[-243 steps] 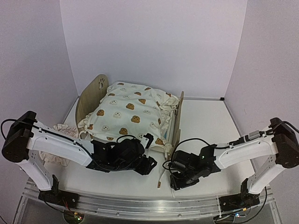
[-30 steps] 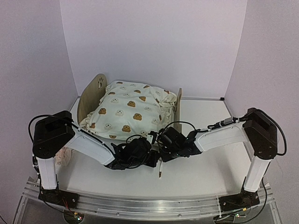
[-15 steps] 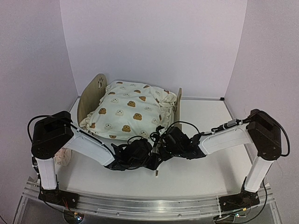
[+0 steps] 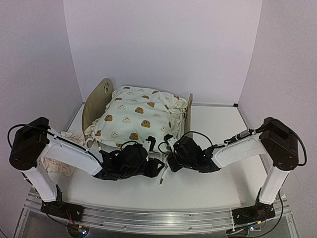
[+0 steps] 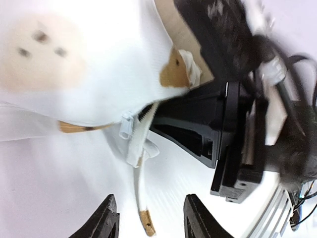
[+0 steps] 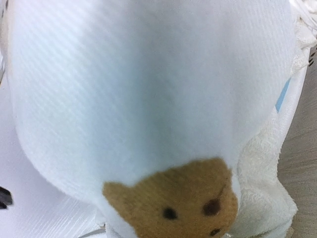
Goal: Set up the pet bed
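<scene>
The pet bed [image 4: 101, 98] is mostly hidden under the quilt [image 4: 136, 116]. Fingers of the right gripper [image 4: 172, 149] are concealed by that blurred quilt; those of the left gripper [image 5: 151, 219] are cut off below.

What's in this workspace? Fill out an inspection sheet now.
Surface: white table.
Job's things: plywood pet bed, with the bear-print quilt heaped over it.
Clutter: ruffled pillow off the bed, at left; quilt tie hanging from the right gripper.
Grippers: left gripper open, tie seen between its fingers; right gripper against the quilt, closed on the tie.
Cables: black cables loop along both arms.
Surroundings: pale walls on three sides.
</scene>
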Controlling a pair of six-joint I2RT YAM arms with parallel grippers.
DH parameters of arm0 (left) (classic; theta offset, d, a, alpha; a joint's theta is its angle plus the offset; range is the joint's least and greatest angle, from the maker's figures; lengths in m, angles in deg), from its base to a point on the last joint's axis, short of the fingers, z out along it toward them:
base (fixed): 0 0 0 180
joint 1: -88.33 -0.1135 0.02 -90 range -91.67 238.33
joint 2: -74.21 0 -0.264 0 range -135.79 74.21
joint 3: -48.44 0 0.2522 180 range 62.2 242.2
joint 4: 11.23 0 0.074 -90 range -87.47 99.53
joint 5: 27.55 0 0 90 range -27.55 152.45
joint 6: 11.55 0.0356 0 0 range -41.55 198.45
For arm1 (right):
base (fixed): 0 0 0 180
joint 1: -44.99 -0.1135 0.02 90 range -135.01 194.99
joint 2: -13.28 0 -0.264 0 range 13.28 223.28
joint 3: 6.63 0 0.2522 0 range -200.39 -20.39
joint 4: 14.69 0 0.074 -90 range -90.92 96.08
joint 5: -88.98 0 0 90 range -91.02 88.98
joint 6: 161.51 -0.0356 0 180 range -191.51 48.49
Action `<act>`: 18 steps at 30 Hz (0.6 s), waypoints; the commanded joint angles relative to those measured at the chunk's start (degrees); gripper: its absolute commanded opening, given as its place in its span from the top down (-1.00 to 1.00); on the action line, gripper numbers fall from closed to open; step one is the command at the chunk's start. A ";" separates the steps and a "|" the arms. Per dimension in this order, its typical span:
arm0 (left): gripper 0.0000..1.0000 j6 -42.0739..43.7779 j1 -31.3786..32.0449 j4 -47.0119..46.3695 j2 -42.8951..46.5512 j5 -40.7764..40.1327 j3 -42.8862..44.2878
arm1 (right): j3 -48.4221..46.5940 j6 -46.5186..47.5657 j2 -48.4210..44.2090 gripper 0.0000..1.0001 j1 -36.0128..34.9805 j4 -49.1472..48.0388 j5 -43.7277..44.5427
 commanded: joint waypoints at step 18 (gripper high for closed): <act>0.11 2.07 -8.49 -5.72 0.54 7.52 -0.57 | 1.71 5.85 1.85 1.00 -0.25 -10.55 -3.99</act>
